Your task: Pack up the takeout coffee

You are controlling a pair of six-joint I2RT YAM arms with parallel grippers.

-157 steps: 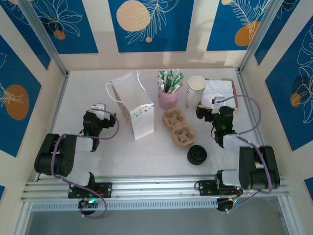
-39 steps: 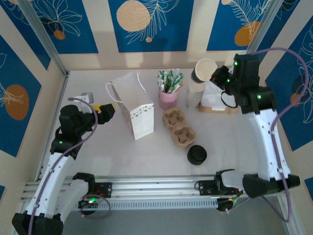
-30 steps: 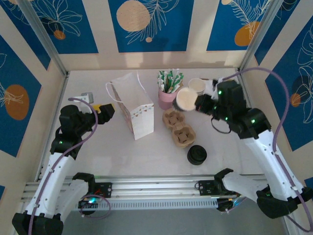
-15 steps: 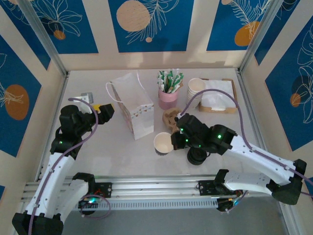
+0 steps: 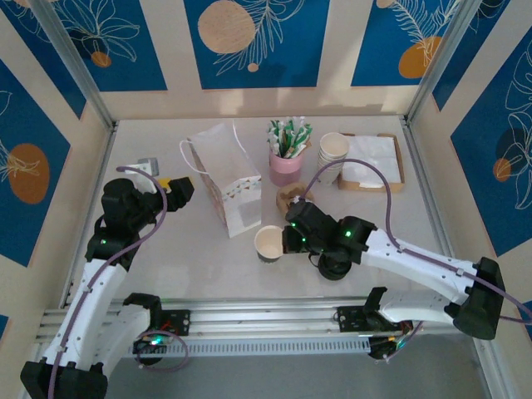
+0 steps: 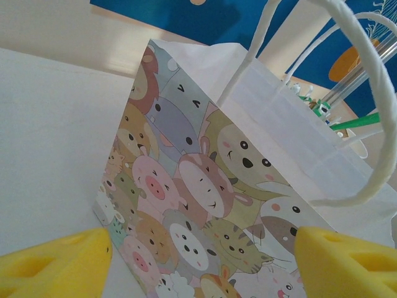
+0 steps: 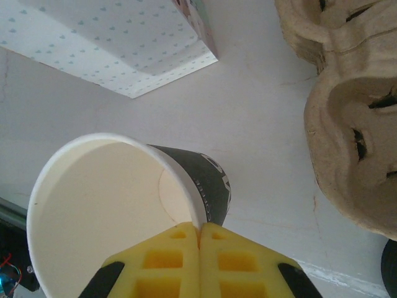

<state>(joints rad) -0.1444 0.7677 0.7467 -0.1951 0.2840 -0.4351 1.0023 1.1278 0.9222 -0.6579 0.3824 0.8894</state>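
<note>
My right gripper (image 5: 285, 241) (image 7: 200, 226) is shut on the rim of an open paper cup (image 5: 268, 243) (image 7: 105, 211) with a dark printed wall and no lid. The cup is at the table's front middle, between the white paper bag (image 5: 226, 187) (image 7: 118, 43) and the moulded cup carrier (image 5: 289, 198) (image 7: 353, 124). I cannot tell whether its base touches the table. The lidded takeout coffee is out of view. My left gripper (image 5: 177, 187) (image 6: 201, 254) is open just left of the bag (image 6: 205, 186), facing its animal-print side.
A low black lid stack (image 5: 335, 264) sits under the right arm. A pink holder of straws (image 5: 285, 166), a stack of pale cups (image 5: 334, 154) and a napkin tray (image 5: 397, 166) stand at the back right. Walls close in three sides.
My right arm lifted one cup off the pale stack at the back right and carried it forward and left to the front middle. The left arm stayed put over the last second.
</note>
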